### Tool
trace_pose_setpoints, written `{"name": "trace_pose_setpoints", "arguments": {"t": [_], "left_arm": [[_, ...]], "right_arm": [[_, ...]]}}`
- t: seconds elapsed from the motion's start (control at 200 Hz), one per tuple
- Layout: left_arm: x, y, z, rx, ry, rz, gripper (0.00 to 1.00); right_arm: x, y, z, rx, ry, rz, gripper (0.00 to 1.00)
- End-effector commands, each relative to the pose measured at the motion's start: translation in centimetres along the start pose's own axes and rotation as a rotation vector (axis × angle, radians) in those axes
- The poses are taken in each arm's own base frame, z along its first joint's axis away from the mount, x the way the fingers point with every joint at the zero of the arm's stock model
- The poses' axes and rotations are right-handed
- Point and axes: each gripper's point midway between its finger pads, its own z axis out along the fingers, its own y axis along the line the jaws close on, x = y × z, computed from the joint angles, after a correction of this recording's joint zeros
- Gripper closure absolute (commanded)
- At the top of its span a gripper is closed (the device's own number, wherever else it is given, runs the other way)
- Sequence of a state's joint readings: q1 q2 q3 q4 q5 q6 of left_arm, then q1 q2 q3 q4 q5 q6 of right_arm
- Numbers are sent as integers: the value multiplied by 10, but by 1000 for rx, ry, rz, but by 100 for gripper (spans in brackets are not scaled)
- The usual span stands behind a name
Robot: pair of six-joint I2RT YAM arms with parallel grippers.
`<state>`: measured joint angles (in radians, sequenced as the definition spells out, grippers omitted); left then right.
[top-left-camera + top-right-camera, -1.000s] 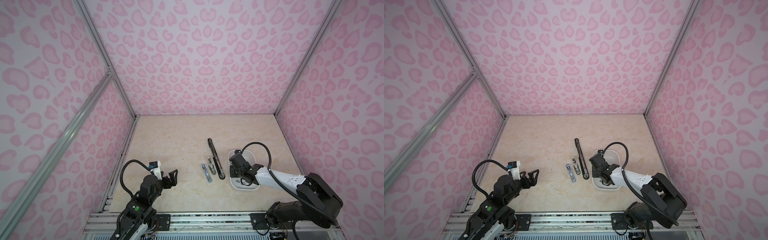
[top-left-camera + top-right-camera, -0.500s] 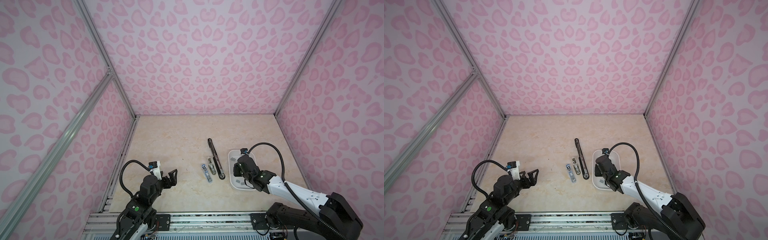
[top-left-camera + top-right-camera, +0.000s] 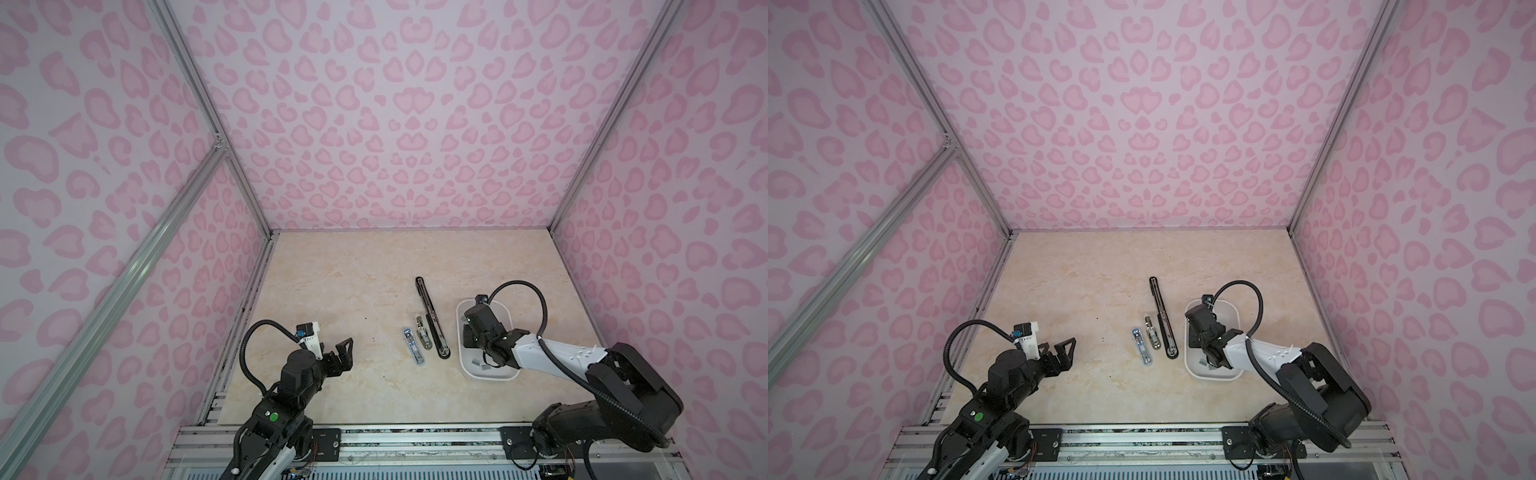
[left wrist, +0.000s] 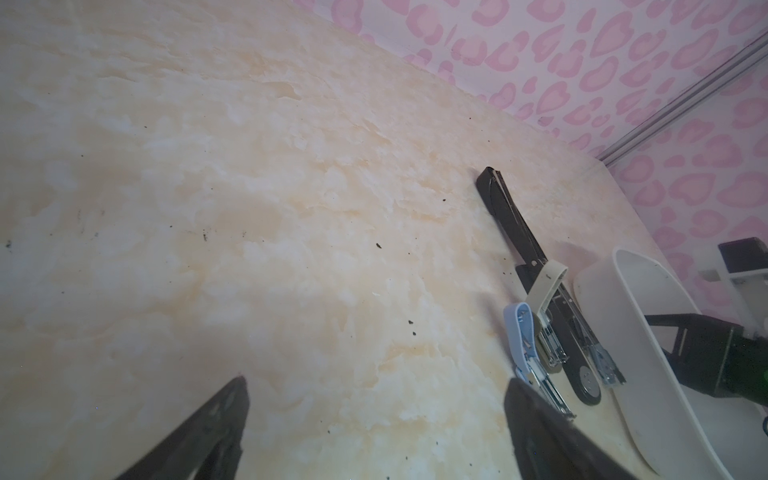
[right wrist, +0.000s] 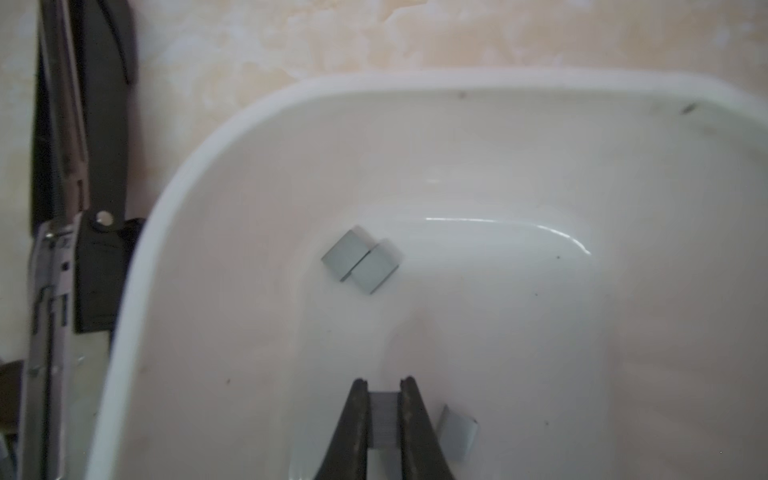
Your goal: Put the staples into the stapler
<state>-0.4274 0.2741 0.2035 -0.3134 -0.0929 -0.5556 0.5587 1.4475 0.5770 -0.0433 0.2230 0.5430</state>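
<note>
**Status**
- Right claw (image 5: 384,386): clenched on one staple strip (image 5: 384,419), pinched at the very fingertips inside the white tray (image 5: 457,79). In both top views the tray sits lower right of centre, just beside the black stapler (image 3: 430,316).
- At least four loose strips lie in the tray, among them a touching pair (image 5: 359,259) and a single strip (image 5: 457,432) just beside the claw.
- Left claw (image 4: 376,384): released, jaws wide, over bare worktop (image 3: 332,291) at lower left, well apart from the staplers.

**Hazards**
1. Slip or pivot. The grip is shallow and the metal is smooth, so a fast lift could rotate or drop the strip.
2. Breakage. Too much squeeze could split the strip.
3. Snagging. A low exit path may catch the tray wall or drag the single strip along.
4. Misfeed. The black, beige (image 3: 423,336) and blue stapler (image 3: 413,352) lie opened and close together. Which one is the target cannot be told. A tilted strip could miss the narrow channel.
5. Shifting. No claw steadies any stapler, so insertion pressure may push it aside.
</note>
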Motion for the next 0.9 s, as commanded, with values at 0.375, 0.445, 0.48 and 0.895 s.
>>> {"name": "trace_pose_setpoints", "arguments": {"t": [0.375,0.445,0.48,0.895], "left_arm": [[-5,-2,0,3,-15,-2,3],[-5,-2,0,3,-17,-2,3],[-5,-2,0,3,-16,-2,3],[-6,-2,0,1,-20,-4,3]], "right_arm": [[-14,-13,27,74,35,32,76],[-15,-13,27,79,47,30,73],[-15,-14,27,83,56,27,73],[-14,-9,32,67,123,16,78]]}}
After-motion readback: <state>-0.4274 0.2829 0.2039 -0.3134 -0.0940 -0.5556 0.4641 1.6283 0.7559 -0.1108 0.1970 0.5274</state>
